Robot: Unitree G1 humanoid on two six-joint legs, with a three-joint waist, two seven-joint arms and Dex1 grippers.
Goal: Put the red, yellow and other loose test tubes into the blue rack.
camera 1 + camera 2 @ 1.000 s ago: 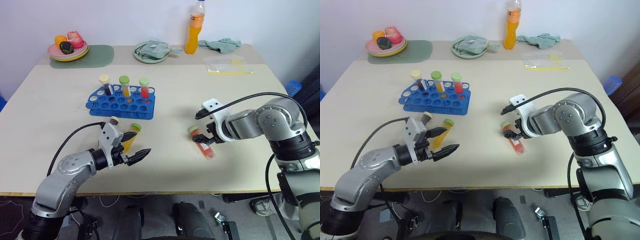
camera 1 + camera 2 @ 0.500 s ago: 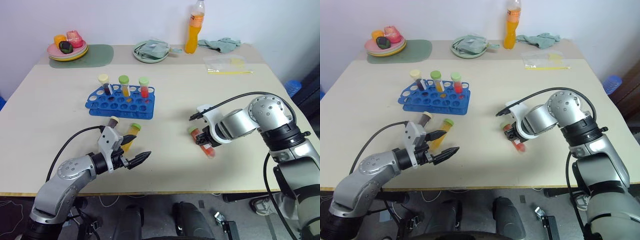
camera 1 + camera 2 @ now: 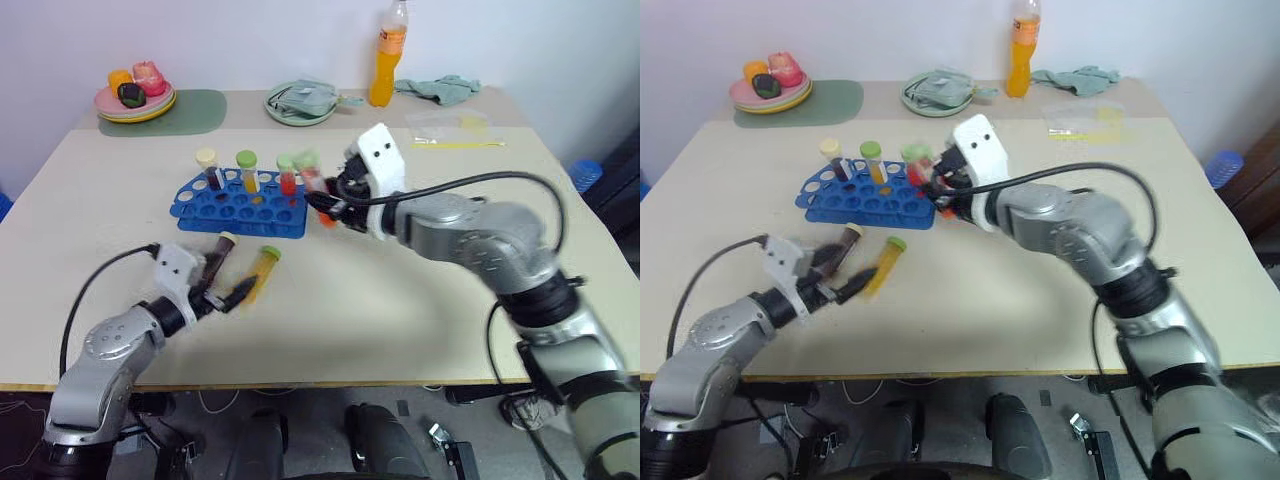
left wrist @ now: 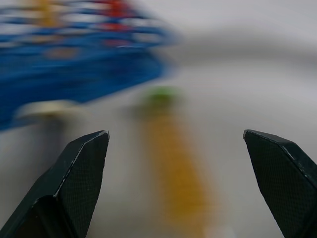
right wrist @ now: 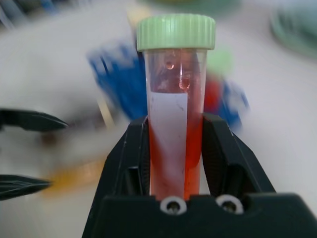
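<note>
Right pincer (image 5: pixel 176 153) is clamped on the clear red-liquid tube with green cap (image 5: pixel 175 106), held beside the bright blue plastic rack (image 3: pixel 240 205); nearest holes just ahead. Left pincer (image 4: pixel 178 178) gapes wide, yellow-liquid tube (image 4: pixel 173 163) lengthwise dead ahead on the bench (image 3: pixel 420 300).

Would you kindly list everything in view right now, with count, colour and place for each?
Blue rack: one, table centre-left, three capped tubes standing in its back row.
Red tube: one, green cap, held beside the rack's right end.
Yellow tube: one, green cap, lying in front of the rack.
Maroon tube: one, cream cap, lying beside the yellow tube.
Drink bottle: one, orange, back edge.
Plates of toy food: pink and yellow, back left.
Green cloth: one, back right.
Left gripper: open, facing the yellow tube.
Right gripper: shut on the red tube.
</note>
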